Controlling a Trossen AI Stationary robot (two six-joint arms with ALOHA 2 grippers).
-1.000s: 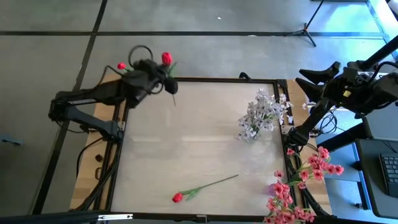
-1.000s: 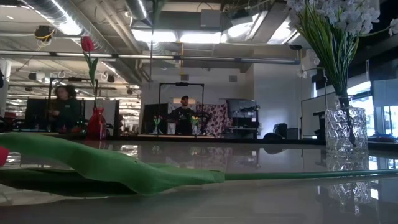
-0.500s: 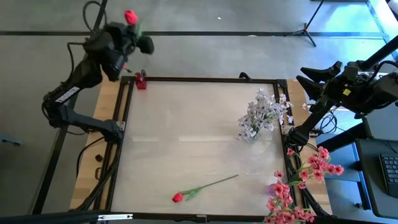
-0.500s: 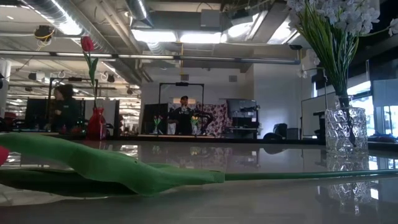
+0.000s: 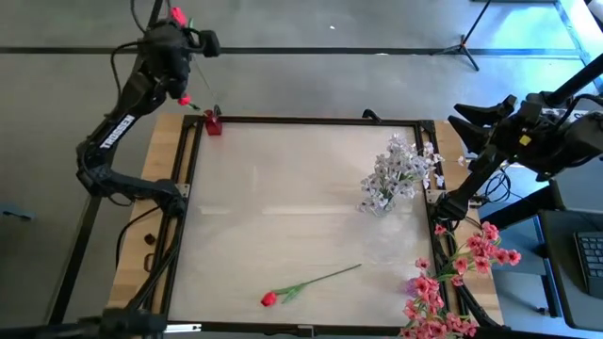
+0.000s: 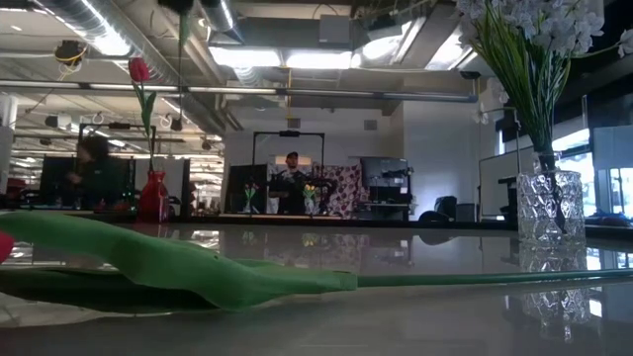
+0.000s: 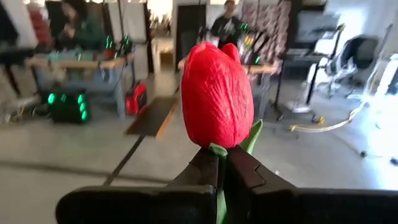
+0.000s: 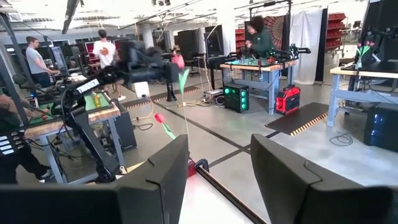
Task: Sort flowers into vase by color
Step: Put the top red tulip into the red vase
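Your left gripper is raised high beyond the table's far left corner, clenched on the stem of a red flower just under its bud; in the high view that bud shows above the arm. A small red vase stands at the far left corner of the table and already holds another red bud on a tall stem. A clear glass vase near the right edge holds the white blossoms; the pink sprays lie over the near right corner, partly off the table. One more red tulip lies flat by the near edge, its stem pointing toward the right. Your right gripper waits off the far right edge, fingers spread apart and holding nothing.
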